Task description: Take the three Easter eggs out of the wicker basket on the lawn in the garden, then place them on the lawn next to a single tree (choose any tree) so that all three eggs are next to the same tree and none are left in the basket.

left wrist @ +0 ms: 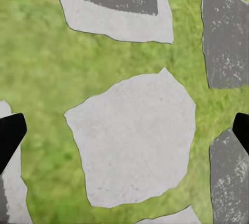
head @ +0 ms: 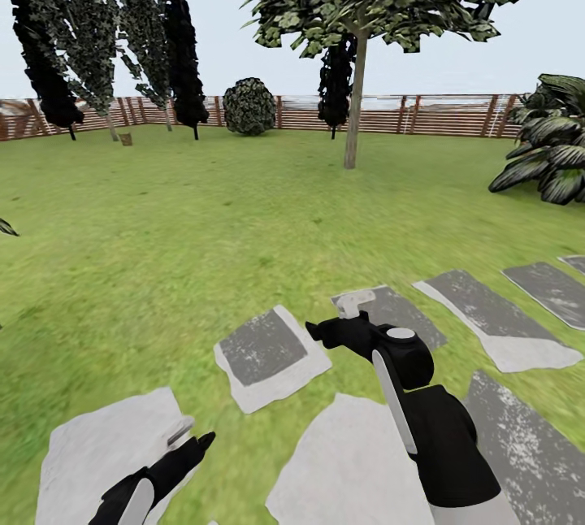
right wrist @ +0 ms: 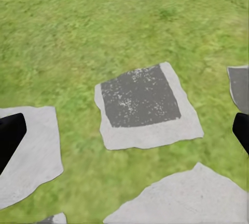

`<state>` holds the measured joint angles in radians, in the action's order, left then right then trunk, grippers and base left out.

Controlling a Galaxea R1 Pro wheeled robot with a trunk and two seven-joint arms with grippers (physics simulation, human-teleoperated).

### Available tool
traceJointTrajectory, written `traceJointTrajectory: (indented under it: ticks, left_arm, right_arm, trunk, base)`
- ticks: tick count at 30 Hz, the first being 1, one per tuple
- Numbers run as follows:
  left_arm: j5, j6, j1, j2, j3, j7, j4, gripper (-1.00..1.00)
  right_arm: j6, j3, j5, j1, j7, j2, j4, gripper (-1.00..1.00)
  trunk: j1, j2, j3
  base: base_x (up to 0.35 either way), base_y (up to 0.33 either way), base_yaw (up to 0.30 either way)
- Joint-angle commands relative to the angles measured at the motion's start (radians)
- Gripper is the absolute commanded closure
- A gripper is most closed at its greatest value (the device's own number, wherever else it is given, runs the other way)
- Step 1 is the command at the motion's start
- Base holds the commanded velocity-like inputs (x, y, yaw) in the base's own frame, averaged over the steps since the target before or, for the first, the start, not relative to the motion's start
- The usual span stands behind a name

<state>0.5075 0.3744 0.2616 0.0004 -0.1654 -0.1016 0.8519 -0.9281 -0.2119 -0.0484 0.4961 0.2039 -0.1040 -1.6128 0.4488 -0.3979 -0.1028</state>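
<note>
A garden lawn [head: 203,216] is seen from the robot's head, ringed at the far side by a brown slat fence [head: 439,114]. 1 tree with a pale straight trunk [head: 354,98] is rooted on the grass ahead and slightly right, well in front of the fence. 4 dark, narrow trees [head: 183,49] are lined up at the far left, with 1 round shrub [head: 249,106] by the fence and 1 broad-leaved plant [head: 552,143] at the right edge. A small tan object [head: 126,139], too distant to identify, is set on the grass near the far-left fence. About 7 flat stepping stones [head: 272,356] are laid across the near grass. The left gripper [left wrist: 124,130] is held over a pale stone with its fingers [left wrist: 10,133] spread wide and nothing between them. The right gripper [right wrist: 124,130] is likewise spread and empty above grass and stone.
</note>
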Motion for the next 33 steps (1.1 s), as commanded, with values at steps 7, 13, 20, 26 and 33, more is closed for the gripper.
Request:
traceJointTrajectory:
  ticks: [7,13,20,26,33]
  left_arm:
    - [0.006,0.007,0.001,0.000,-0.003,-0.003,0.001,-1.00]
    - [0.006,0.007,0.001,0.000,-0.002,-0.003,0.001,-1.00]
    - [0.006,0.008,0.001,0.000,-0.002,-0.003,0.001,-1.00]
    - [0.006,0.007,0.001,0.000,-0.002,-0.003,0.001,-1.00]
    - [0.006,0.007,0.001,0.000,-0.002,-0.003,0.001,-1.00]
  right_arm:
    - [-0.005,0.000,-0.005,0.001,0.005,0.000,-0.001,-1.00]
    - [-0.005,0.000,-0.005,0.001,0.005,0.000,-0.001,-1.00]
    - [-0.005,0.000,-0.005,0.001,0.005,0.000,-0.001,-1.00]
    - [-0.003,-0.001,-0.005,0.001,0.005,0.000,-0.001,-1.00]
    - [-0.003,-0.001,-0.005,0.001,0.005,0.000,-0.001,-1.00]
  trunk:
    - [0.001,-0.002,-0.002]
    - [0.001,-0.002,-0.002]
    - [0.001,-0.002,-0.002]
    - [0.001,-0.002,-0.002]
    - [0.001,-0.002,-0.002]
  base:
    - [0.334,-0.084,0.000]
    - [0.334,-0.084,0.000]
    - [0.334,-0.084,0.010]
    - [0.334,-0.084,0.131]
    - [0.334,-0.084,0.219]
